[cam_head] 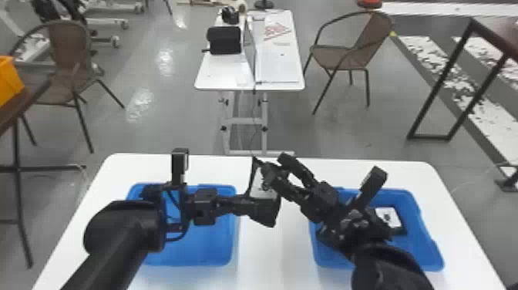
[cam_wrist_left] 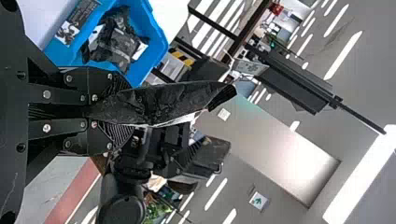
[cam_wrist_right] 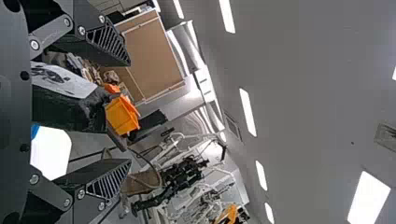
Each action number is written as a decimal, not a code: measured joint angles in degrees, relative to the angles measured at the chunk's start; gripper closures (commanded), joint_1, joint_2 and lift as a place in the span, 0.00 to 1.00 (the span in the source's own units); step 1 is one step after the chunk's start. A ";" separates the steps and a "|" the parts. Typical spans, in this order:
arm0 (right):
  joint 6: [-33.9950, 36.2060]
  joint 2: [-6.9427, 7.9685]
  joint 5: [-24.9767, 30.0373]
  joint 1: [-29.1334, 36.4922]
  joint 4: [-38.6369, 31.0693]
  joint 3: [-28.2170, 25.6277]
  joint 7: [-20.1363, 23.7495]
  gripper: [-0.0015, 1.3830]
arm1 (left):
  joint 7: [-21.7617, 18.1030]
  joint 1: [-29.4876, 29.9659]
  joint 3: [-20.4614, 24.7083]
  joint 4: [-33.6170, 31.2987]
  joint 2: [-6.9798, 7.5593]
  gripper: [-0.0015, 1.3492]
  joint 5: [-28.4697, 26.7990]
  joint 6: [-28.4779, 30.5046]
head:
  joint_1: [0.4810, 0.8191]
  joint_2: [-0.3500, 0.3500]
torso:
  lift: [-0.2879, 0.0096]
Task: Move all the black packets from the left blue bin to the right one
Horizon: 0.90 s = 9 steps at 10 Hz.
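The left tool (cam_head: 246, 205) reaches in over the near side of the bench (cam_head: 266, 247) from the left and has a black packet (cam_head: 266, 212) pinched between its fingers. It's holding the packet up between the two blue bins, white label (cam_head: 261, 191) showing. The right tool (cam_head: 276, 166) comes at it from the other side, its fingers spread wide. From the right wrist view, the packet sits in the gap between those fingers, nearer one than the other; whether it touches either, I can't tell.

The left arm hangs across the left bin (cam_head: 200, 247), hiding part of it. The right arm crosses the right bin (cam_head: 424, 247), where another black packet (cam_head: 399, 230) lies with its white side up. In the left wrist view, crumpled black packets (cam_wrist_left: 116, 46) lie together in a blue bin; I can't count them.

Past the bench there's a white table (cam_head: 227, 73) with a black case (cam_head: 224, 40) on it, and a brown chair (cam_head: 343, 56) beside it. Off to the left, an orange bin (cam_head: 8, 79) sits on a brown table (cam_head: 23, 100).
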 measured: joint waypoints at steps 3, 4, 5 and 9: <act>-0.76 0.17 1.48 -1.85 2.44 0.03 -0.38 0.92 | 0.03 -0.26 -0.59 0.00 -0.44 0.86 0.38 0.33 | 0.63 0.48 | 0.97; -1.34 0.24 1.05 -1.88 2.87 0.00 -0.47 0.92 | 0.18 -0.26 -0.41 0.00 -0.44 0.86 0.42 0.34 | 0.63 0.47 | 0.97; -1.44 0.25 0.65 -1.66 2.98 0.03 -0.01 0.92 | 0.42 -0.26 -0.02 0.00 -0.45 0.86 0.57 0.22 | 0.63 0.48 | 0.97; -1.07 0.47 -3.12 -0.77 3.39 0.06 1.75 0.92 | 5.01 0.18 1.76 0.00 -0.30 0.56 4.27 -1.50 | 0.63 0.49 | 0.97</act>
